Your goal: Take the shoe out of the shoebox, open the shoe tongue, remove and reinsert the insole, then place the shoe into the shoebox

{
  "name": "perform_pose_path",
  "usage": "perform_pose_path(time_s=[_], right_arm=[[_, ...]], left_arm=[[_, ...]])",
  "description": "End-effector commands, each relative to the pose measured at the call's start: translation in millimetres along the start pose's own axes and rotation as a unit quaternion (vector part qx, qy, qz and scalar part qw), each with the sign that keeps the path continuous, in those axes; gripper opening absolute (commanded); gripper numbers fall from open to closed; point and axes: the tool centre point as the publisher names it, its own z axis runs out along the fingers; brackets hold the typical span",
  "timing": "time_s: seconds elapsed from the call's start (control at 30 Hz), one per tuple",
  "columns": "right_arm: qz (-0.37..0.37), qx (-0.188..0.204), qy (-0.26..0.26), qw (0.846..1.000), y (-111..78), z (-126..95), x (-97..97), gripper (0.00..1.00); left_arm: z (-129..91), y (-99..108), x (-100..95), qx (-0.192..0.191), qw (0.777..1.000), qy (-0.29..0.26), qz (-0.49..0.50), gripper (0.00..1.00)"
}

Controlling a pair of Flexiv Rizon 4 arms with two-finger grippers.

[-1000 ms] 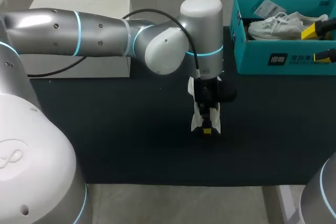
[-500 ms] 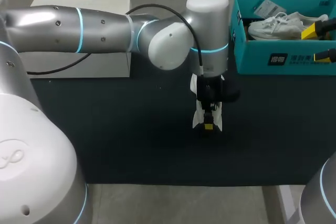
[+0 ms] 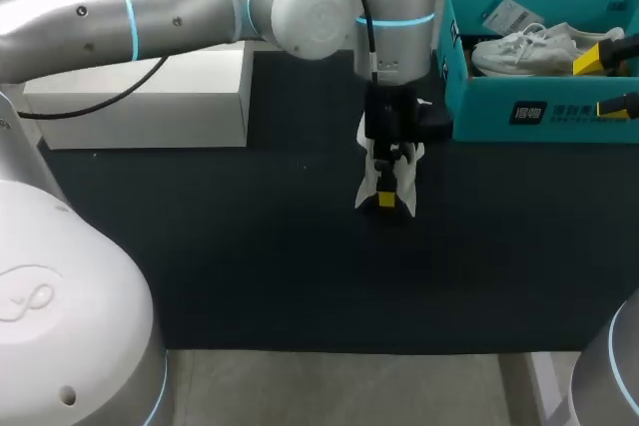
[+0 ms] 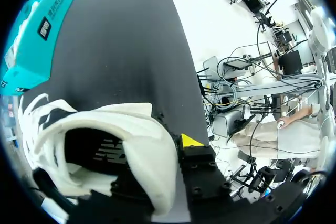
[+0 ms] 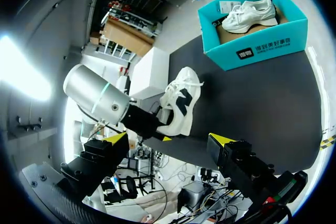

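Two sneakers in play! Nearest, over the black mat [image 3: 250, 266], the left gripper [image 3: 387, 199] points down and pinches a white sneaker [image 3: 367, 187] by its heel rim. Farther back on the right, the right gripper [image 3: 609, 82] hovers with fingers spread wide at the teal shoebox [image 3: 544, 112], where the second sneaker [image 3: 519, 47] lies inside.

Bright, even overhead light; soft shadows on dark mat [image 3: 250, 276]; strong glare in rt wrist view.

Dark printed label [image 3: 529, 113] on shoebox [image 3: 479, 112] wall, illegible
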Motion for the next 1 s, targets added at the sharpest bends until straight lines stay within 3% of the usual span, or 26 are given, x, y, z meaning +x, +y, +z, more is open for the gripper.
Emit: perform_pose_path(time_s=[0.03,0.23,0.5,1.0], right_arm=[[0.001,0.0,-0.001,1.0,-0.3,0,0.1,1.0],[0.001,0.0,-0.001,1.0,-0.3,0,0.1,1.0],[0.001,0.0,-0.001,1.0,-0.3,0,0.1,1.0],[0.001,0.0,-0.001,1.0,-0.3,0,0.1,1.0]], left_arm=[[-66,4,20.7,0.0,0.999,-0.037,0.006,0.0],[-107,4,35.9,0.002,0.998,-0.06,0.006,0.0],[-139,5,57.5,0.017,0.996,-0.077,-0.028,0.0],[-143,7,56.6,0.021,0.996,-0.077,-0.039,0.0]])
